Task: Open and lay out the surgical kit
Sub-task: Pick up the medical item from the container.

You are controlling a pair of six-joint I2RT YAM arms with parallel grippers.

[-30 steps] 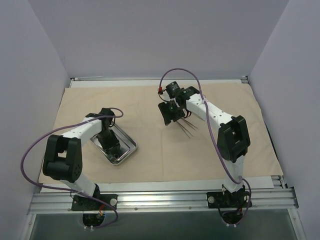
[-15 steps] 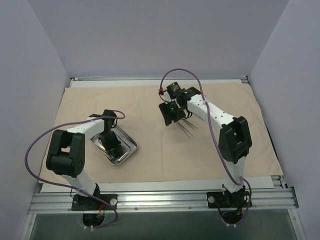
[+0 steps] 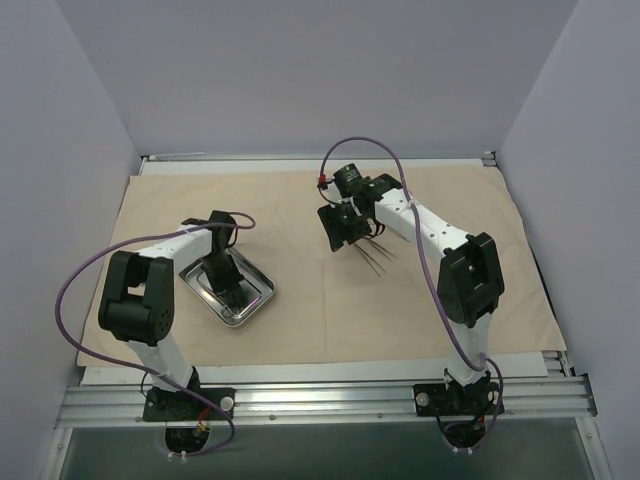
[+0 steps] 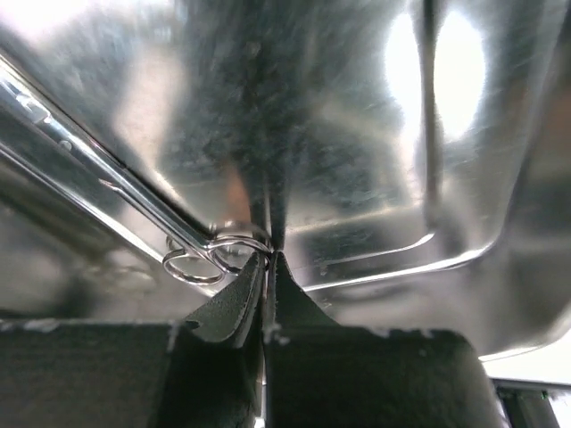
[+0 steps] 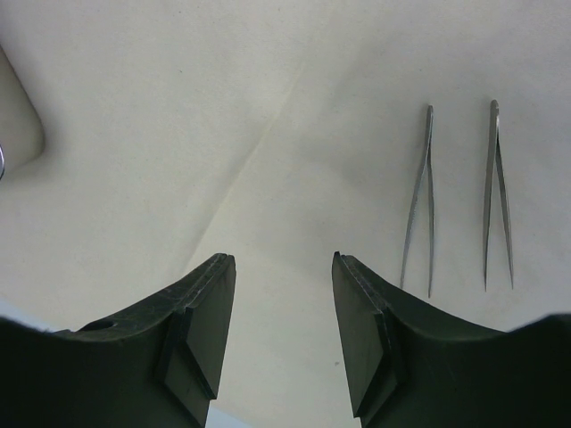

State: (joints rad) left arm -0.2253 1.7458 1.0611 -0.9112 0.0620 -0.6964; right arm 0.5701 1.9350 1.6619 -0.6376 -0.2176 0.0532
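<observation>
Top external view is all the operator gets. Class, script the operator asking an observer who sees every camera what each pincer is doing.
Operator: Is the left pincer shut inside the tray?
Observer: Yes. The left pincer is shut, its tips at the rings of a ring-handled instrument in the steel tray. I cannot tell if it grips them.
Operator: And the right pincer?
Observer: The right pincer is open and empty over the cloth wrap, with two tweezers lying side by side nearby.
</observation>
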